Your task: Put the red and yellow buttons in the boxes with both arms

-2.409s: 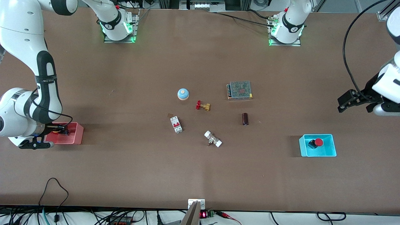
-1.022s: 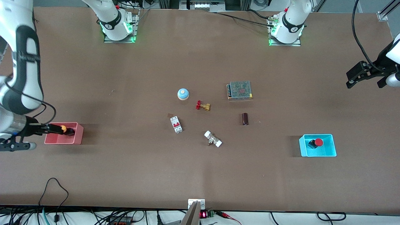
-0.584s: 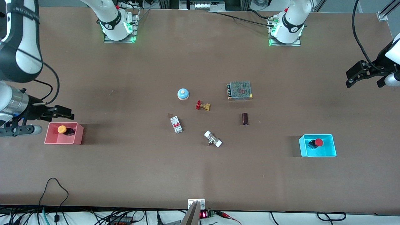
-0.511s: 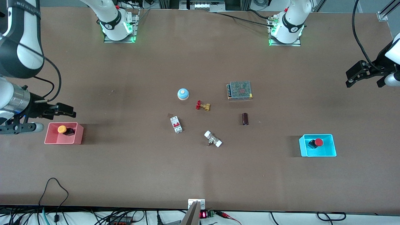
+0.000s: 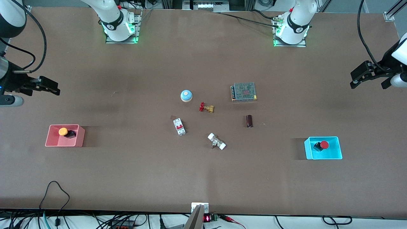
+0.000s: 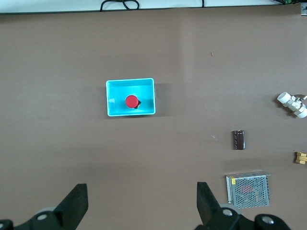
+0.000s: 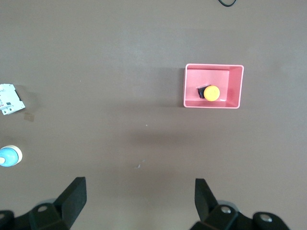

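Presently, both buttons sit inside boxes. The yellow button rests in the pink box at the right arm's end of the counter; the wrist view shows its black base beside the cap, well within the walls. The red button rests in the cyan box at the left arm's end.

The right gripper hangs over bare counter at its own end, released, fingers spread wide and empty. The left gripper hangs over bare counter at its own end, likewise released and empty, fingers apart.

Between the boxes lie a blue bell, a brass valve, a circuit breaker, a white fitting, a dark cylinder and a power supply.
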You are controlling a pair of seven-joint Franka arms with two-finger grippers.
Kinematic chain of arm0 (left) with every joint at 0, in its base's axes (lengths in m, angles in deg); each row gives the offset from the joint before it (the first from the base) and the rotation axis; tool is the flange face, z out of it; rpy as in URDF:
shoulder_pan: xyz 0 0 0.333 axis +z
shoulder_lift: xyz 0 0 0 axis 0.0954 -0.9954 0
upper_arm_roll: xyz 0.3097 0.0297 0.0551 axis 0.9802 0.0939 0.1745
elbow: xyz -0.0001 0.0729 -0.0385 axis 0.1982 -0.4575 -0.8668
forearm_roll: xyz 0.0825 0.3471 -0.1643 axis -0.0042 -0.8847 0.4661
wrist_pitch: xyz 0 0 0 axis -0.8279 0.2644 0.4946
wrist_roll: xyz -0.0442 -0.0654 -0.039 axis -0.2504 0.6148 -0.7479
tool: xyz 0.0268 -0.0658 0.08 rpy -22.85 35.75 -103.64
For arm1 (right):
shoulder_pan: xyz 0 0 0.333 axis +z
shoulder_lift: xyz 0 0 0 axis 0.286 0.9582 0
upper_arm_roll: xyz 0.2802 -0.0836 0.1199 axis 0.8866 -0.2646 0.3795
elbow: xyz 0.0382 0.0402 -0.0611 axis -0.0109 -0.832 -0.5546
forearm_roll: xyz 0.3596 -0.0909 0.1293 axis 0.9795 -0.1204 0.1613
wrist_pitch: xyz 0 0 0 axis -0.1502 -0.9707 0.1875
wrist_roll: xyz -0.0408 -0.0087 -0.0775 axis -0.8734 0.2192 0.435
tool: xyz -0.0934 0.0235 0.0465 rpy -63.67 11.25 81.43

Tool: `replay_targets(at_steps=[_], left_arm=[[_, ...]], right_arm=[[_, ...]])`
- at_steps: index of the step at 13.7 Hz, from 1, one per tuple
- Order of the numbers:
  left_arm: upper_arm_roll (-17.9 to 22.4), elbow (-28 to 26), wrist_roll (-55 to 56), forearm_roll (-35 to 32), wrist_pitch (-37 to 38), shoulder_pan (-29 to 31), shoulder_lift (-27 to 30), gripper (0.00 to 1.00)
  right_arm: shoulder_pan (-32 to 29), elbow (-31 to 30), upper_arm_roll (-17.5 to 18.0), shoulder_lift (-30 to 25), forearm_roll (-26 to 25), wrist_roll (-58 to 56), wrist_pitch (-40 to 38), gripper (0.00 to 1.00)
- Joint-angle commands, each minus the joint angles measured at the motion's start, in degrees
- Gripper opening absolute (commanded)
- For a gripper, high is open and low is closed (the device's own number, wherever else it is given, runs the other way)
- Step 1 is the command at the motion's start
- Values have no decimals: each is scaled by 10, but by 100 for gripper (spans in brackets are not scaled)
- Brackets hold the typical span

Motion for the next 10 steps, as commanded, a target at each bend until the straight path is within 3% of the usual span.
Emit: replay_targets(at_steps=[1,5,8,10], left_arm=[[-3,8,-16,2,12,4,3,100],[-4,8,-15,-12,12,4,4,100],[-4,8,-14,-11,12,4,5,100],[-4,8,-14,-11,12,4,5,100]], right_arm=[[-1,-16,2,-5,-1,-1,13,100],[-5,-15,1,-5,-1,4,11,100],[-41,-14,8,-9,1,-1,4,100],[-101,-14,67,-12,0,-1,4,100]])
